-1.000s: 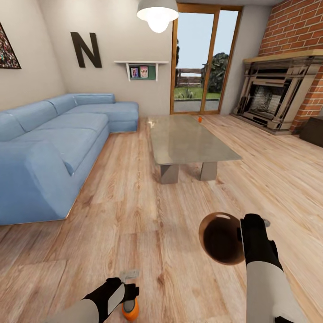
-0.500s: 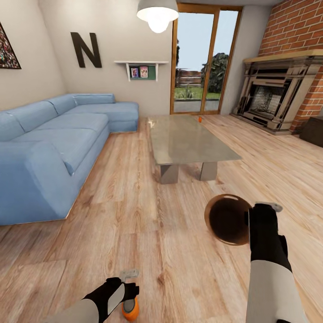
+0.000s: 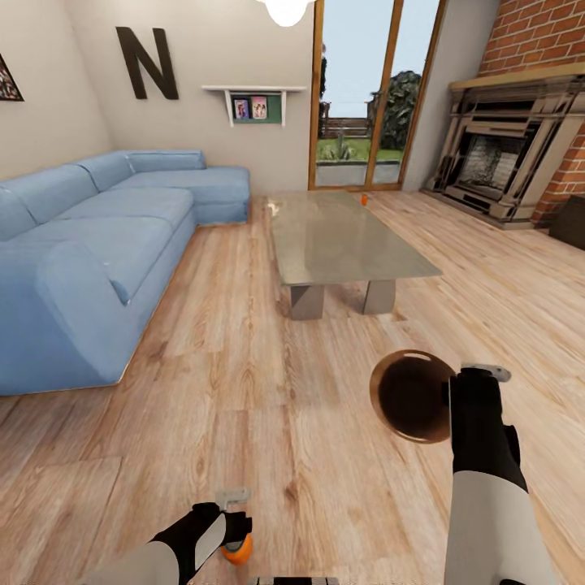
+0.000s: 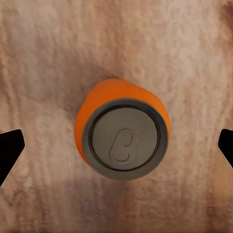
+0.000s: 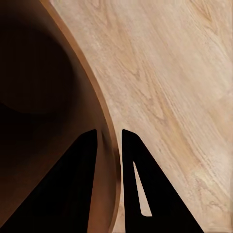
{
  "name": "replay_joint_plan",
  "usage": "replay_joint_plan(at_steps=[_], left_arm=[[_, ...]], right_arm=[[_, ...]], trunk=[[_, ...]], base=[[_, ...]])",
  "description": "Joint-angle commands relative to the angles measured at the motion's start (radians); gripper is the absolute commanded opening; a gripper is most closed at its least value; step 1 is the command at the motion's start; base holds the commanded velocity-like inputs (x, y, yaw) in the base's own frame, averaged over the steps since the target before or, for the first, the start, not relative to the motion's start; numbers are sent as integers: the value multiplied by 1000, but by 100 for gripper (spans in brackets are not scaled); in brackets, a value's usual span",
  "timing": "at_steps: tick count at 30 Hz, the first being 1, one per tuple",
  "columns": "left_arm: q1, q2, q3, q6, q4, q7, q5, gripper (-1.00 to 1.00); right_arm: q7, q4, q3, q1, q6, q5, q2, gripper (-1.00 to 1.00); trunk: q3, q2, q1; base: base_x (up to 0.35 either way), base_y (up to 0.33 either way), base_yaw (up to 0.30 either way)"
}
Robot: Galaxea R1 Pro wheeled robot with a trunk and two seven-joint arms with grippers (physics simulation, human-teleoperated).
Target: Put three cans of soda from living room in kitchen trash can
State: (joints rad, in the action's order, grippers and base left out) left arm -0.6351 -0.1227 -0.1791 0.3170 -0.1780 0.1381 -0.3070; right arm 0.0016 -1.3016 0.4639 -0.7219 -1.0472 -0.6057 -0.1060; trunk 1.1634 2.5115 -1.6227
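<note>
Orange, round soda can point(image 4: 121, 128) stood on grainy wooden floor point(image 3: 268, 390) between the spread left gripper point(image 3: 230, 520); right gripper point(image 5: 109, 145) pinched the trash can point(image 3: 410, 396) rim.

Left arm low at the near left, white forearm angled toward the centre, black wrist bent downward. Left gripper point(image 3: 231, 532) points down at the floor; in the left wrist view its jaws are spread wide, one black fingertip point(image 4: 9, 150) at each side edge, touching nothing.

Right arm at the near right, white forearm rising to a black wrist, extended farther forward. Right gripper point(image 5: 109, 141) has its jaws nearly together, pinching a thin wall between them.
</note>
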Motion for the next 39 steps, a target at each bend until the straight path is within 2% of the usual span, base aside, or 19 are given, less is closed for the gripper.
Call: replay_joint_plan(at_steps=[1,4,9,14,23,30,37,39], left_arm=[[0,0,0,-10,0,0,0,100],[0,0,0,-29,1,0,0,100],[0,0,0,-43,-2,0,0,100],[0,0,-2,-68,-3,0,2,100],[0,-1,-2,-87,-3,0,5,100],[0,-2,-2,-97,-3,0,5,100],[0,-4,-3,-121,-2,0,6,100],[0,-5,-3,-124,-3,0,6,100]], right_arm=[[1,-1,-1,-1,0,3,0,-100],[1,-1,-2,-1,0,3,-1,-100],[1,-1,-5,-1,0,2,-7,-100],[1,-1,-29,-1,0,3,-11,-100],[1,-1,-37,-1,0,3,-12,-100],[1,-1,-37,-1,0,3,-12,-100],[1,-1,-37,-1,0,2,-13,-100],[1,-1,-37,-1,0,2,-14,-100]], trunk=[[4,0,0],[15,1,-2],[15,1,-2],[15,1,-2],[50,3,-6],[50,3,-6],[77,5,-9],[77,5,-9]], base=[[0,0,0],[0,0,0],[0,0,0],[0,0,0],[0,0,0],[0,0,0],[0,0,0],[0,0,0]])
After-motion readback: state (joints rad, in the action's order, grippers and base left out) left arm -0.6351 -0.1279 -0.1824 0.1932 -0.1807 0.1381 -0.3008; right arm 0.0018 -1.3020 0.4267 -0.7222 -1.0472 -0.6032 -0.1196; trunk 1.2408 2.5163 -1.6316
